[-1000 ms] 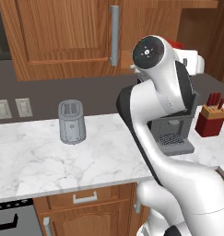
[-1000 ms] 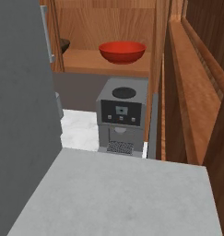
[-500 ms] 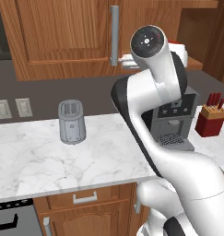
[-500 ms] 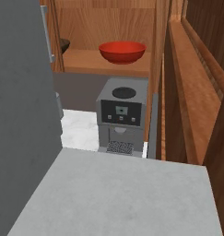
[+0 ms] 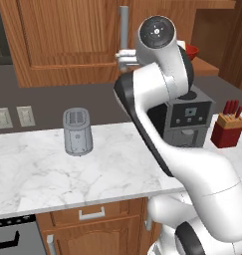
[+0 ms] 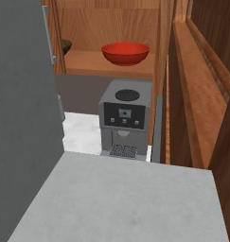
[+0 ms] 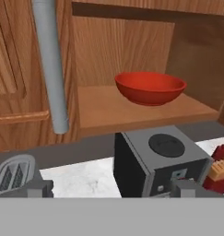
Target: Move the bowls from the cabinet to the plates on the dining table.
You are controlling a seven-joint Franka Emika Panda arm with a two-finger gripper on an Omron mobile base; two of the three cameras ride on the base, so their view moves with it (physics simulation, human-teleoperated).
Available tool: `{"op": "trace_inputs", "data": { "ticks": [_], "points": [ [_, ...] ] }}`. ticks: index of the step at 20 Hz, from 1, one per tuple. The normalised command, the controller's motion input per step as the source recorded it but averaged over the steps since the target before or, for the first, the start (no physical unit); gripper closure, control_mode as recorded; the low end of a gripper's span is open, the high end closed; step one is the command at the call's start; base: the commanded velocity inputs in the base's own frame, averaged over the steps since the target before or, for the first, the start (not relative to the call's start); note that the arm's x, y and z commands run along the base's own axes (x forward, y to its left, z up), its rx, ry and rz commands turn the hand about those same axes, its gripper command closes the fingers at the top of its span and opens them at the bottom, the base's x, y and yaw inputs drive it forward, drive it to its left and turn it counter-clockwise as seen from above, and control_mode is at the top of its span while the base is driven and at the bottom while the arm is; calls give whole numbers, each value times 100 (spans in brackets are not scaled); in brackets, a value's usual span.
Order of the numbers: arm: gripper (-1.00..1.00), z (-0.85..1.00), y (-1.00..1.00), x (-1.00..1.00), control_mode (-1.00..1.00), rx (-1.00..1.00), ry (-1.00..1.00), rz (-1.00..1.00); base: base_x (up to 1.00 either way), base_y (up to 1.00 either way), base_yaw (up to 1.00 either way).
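Observation:
A glossy red bowl (image 7: 150,87) sits on the shelf of the open cabinet (image 7: 132,110), above the coffee machine. The same red bowl (image 6: 126,53) appears in the right base view, and its rim (image 5: 192,50) peeks out past the arm in the left one. The edge of a dark bowl (image 6: 66,46) shows at the shelf's left, mostly hidden. My gripper (image 7: 112,189) is open and empty, slightly above the shelf's level and short of it. The gripper (image 5: 124,59) hangs by the closed door's grey bar handle (image 5: 123,22). The plates and the dining table are out of view.
A grey coffee machine (image 5: 189,117) stands on the marble counter (image 5: 38,169) under the shelf. A silver toaster (image 5: 77,132) is to its left, a red knife block (image 5: 227,130) to its right. The bar handle (image 7: 51,64) hangs close on the hand's left.
The arm has risen and swung its hand up toward the cabinet. The gripper stays open; the bowls have not moved.

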Motion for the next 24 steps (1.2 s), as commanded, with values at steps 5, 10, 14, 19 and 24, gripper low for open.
{"op": "trace_inputs", "data": {
  "ticks": [5, 10, 14, 19, 24],
  "points": [
    [-100, 0, 32, 36, -100, 3, -4, 11, 0, 0, 0],
    [-100, 0, 16, 36, -100, 1, -12, 10, 0, 0, 0],
    [-100, 0, 5, 35, -100, 0, -13, 8, 0, 0, 0],
    [-100, 1, 0, 37, -100, 1, -4, 5, 0, 0, 0],
    [-100, 1, 0, 46, -100, 1, 0, 4, 0, 0, 0]
  ]
}}
